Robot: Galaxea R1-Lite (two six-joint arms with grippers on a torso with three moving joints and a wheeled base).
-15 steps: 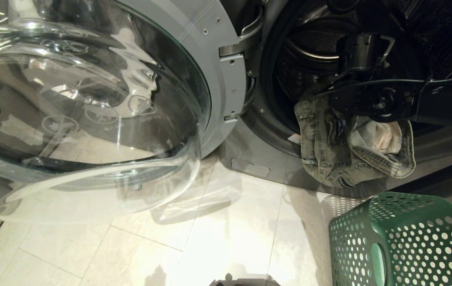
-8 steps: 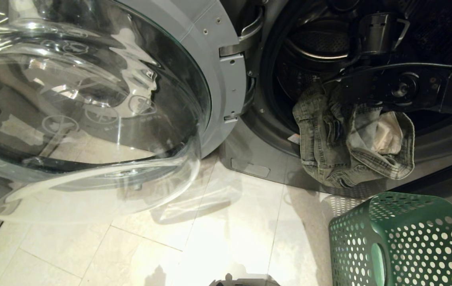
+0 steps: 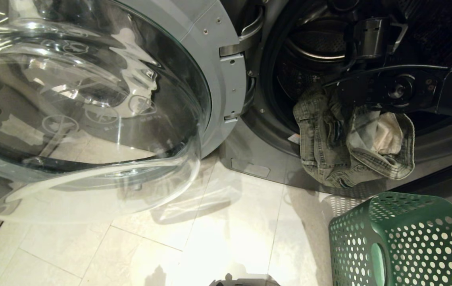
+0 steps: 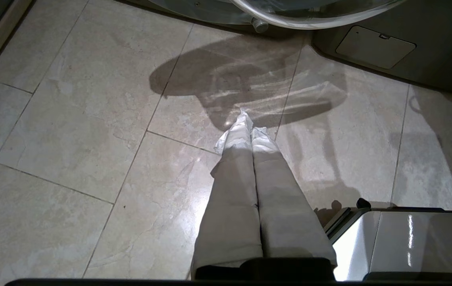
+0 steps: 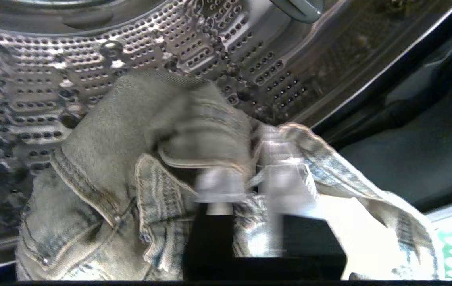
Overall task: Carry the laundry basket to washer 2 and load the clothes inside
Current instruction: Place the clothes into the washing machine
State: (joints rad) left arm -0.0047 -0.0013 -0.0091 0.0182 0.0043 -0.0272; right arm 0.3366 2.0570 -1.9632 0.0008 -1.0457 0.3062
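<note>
Clothes (image 3: 352,147): draped over the lower lip of the washer (image 3: 257,131) opening, half inside the drum, half hanging out. Right gripper (image 5: 249,178): inside the drum above the clothes, fingers slightly parted, touching the fabric. Basket (image 3: 404,242): on the floor (image 3: 218,238), at 5 o'clock from the clothes. Left gripper (image 4: 248,127): fingers clenched, empty, over the floor.
</note>
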